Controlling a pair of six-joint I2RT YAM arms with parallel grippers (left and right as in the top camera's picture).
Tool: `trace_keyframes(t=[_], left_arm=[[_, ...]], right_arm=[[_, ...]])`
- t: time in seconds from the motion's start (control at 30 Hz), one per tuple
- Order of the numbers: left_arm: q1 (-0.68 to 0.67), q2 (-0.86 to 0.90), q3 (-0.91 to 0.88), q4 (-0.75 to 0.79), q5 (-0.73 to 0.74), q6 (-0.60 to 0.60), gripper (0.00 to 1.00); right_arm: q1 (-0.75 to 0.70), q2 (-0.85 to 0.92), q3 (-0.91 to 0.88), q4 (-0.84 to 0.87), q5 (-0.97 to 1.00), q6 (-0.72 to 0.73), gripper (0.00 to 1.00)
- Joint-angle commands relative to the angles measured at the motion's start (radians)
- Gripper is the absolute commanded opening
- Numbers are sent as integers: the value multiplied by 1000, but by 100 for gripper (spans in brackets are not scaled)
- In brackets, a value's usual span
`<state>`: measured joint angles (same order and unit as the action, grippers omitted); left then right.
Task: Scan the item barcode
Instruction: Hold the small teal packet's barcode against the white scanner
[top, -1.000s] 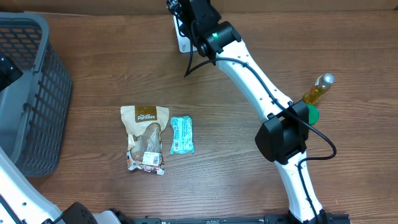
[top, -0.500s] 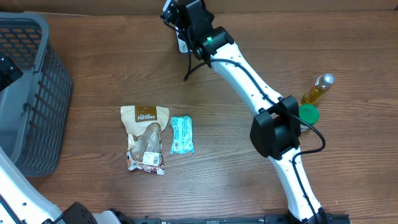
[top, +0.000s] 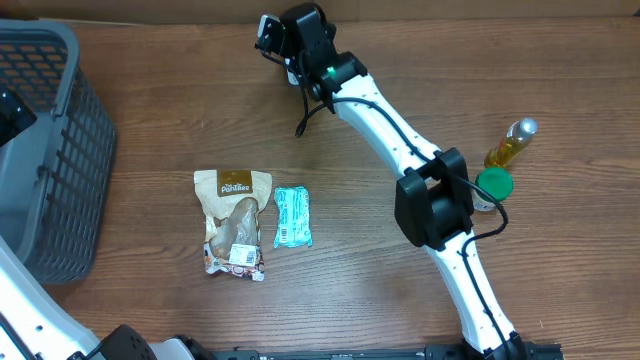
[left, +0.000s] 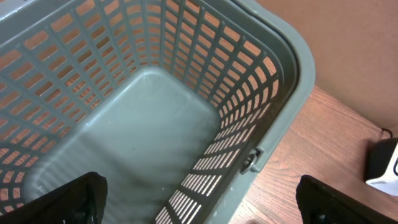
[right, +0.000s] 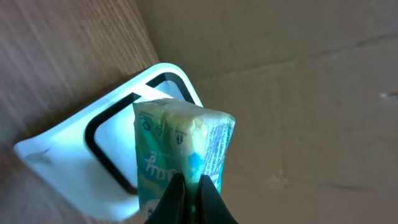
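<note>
A teal and pale green packet (right: 180, 149) is pinched at its end by my right gripper (right: 189, 183), which is shut on it. The packet hangs right in front of the white scanner (right: 106, 162) with its black-framed window, at the back edge of the table. Fine print shows on the packet's side; I cannot make out a barcode. In the overhead view the right gripper (top: 272, 30) sits at the top centre, over the scanner (top: 292, 68). My left gripper (left: 205, 202) stands wide open above the grey basket (left: 292, 62), holding nothing.
The grey basket (top: 60, 50) fills the left side. A brown snack pouch (top: 233, 222) and a teal packet (top: 292, 216) lie mid-table. A yellow oil bottle (top: 510, 145) and a green-lidded item (top: 493, 184) stand at the right. A cardboard wall backs the table.
The right arm has lowered and turned its gripper and the packet over the scanner. The left arm has not moved.
</note>
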<state>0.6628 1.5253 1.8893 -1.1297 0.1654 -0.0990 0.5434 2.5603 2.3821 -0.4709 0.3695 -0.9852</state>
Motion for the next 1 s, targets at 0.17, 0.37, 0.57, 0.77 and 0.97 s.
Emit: trace_keyframes(t=[0.17,0.37,0.57,0.77,0.97], left_arm=[[-2,4,-6,4,11,-6,100],[-2,4,-6,3,11,-6,100],[-2,4,-6,4,11,-6,100],[-2,4,-6,3,11,-6,100],[-2,4,-6,3,11,-6,99]], right_arm=[[-12,37,8,103,-6,-98,4],[-21,51,7,156,-12,-172,4],[-34,51,7,245,-12,-172,4],[-33,51,7,236,-17,-171,4],[-33,51,7,198,-50,-168,4]])
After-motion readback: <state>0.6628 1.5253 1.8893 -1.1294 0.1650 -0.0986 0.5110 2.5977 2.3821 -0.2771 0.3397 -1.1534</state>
